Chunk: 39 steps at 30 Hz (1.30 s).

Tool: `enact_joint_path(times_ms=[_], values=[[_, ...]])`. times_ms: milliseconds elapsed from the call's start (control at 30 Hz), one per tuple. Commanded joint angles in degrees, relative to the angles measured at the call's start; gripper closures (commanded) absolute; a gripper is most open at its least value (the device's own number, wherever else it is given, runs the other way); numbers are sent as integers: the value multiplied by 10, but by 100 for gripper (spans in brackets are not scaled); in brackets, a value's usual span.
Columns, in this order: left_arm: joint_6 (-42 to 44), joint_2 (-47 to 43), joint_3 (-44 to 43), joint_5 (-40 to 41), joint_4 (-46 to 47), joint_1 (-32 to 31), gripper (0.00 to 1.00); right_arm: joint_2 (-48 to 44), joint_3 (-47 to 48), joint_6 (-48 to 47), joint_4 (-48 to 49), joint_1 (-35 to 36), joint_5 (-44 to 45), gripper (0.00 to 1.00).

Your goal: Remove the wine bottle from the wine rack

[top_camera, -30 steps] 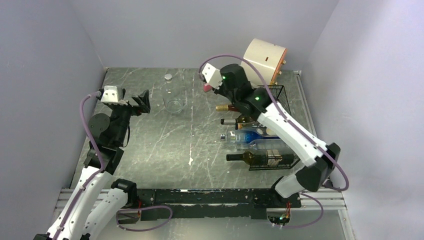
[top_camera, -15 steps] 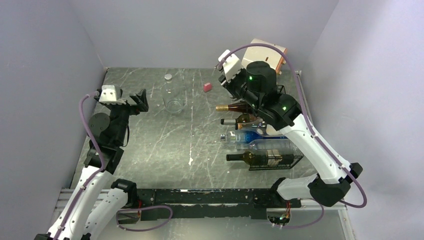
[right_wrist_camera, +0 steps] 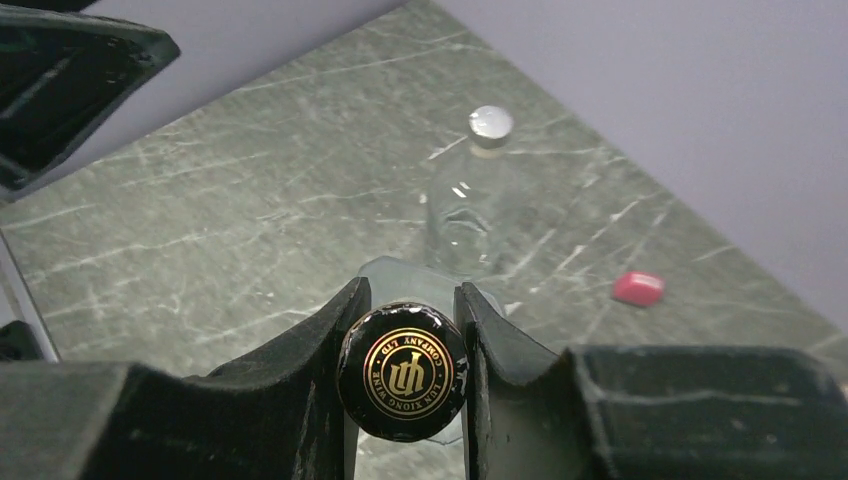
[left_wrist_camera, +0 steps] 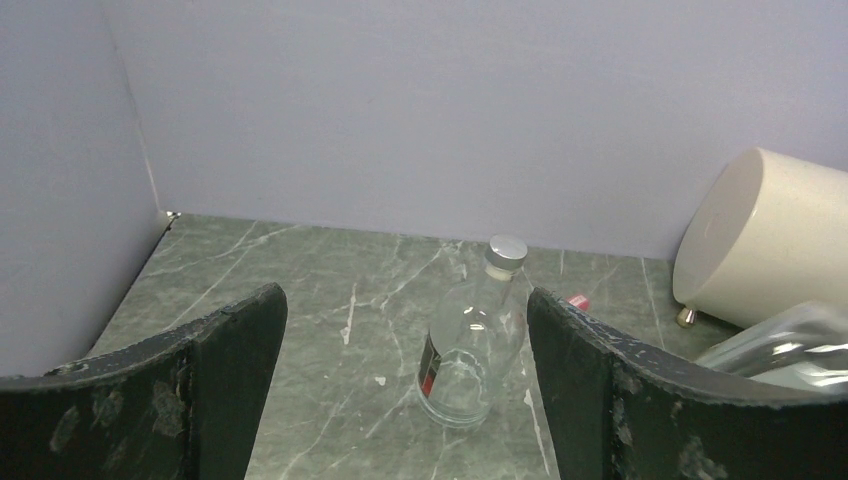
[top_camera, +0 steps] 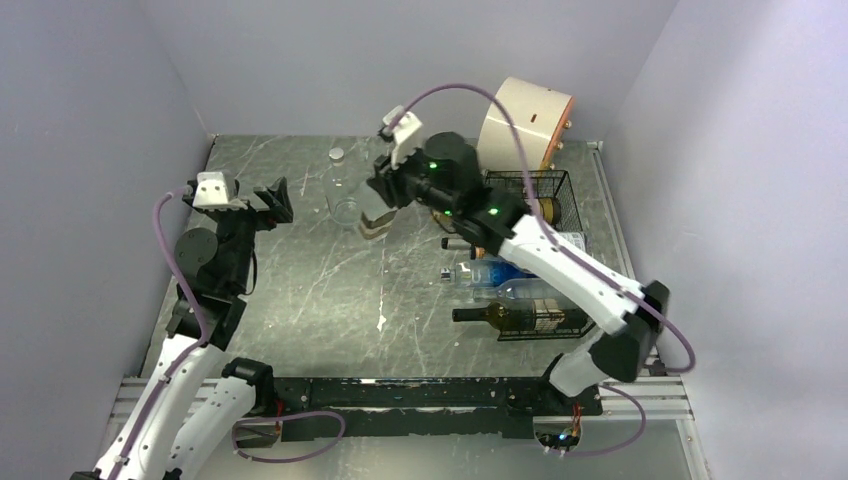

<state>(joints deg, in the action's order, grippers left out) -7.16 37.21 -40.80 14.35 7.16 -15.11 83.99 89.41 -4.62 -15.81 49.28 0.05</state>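
My right gripper is shut on the top of a wine bottle, whose black cap carries a gold logo. In the top view the right gripper holds this bottle over the middle of the table, left of the black wire wine rack. At least five bottles lie on the rack, among them one blue, one clear, one dark. My left gripper is open and empty at the left; it also shows in the left wrist view.
A clear bottle with a silver cap stands just left of the held bottle; it also shows in the wrist views. A cream drum lies at the back right. A small pink block lies on the table.
My right arm swung from the rack at the back right leftward to the table's middle, its jaws now shut on a bottle. The left arm barely moved.
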Motion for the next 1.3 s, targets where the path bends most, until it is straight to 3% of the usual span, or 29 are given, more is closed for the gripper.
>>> enact_joint_path(times_ms=[0, 300, 567, 800, 967, 1267], values=[[-6, -15, -5, 24, 5, 5, 7, 50, 39, 78, 128, 27, 49, 100], [-13, -32, -2, 34, 5, 5, 7, 164, 81, 135, 158, 59, 186, 100], [-10, -43, 0, 53, 6, -12, 7, 231, 132, 165, 156, 61, 247, 100], [-6, -56, 2, 80, 6, -29, 7, 321, 267, 182, 60, 65, 268, 100], [-7, -61, 0, 110, 1, -45, 7, 390, 364, 186, -13, 86, 336, 100], [-6, -65, 1, 165, -5, -87, 7, 414, 360, 192, -12, 104, 428, 100]])
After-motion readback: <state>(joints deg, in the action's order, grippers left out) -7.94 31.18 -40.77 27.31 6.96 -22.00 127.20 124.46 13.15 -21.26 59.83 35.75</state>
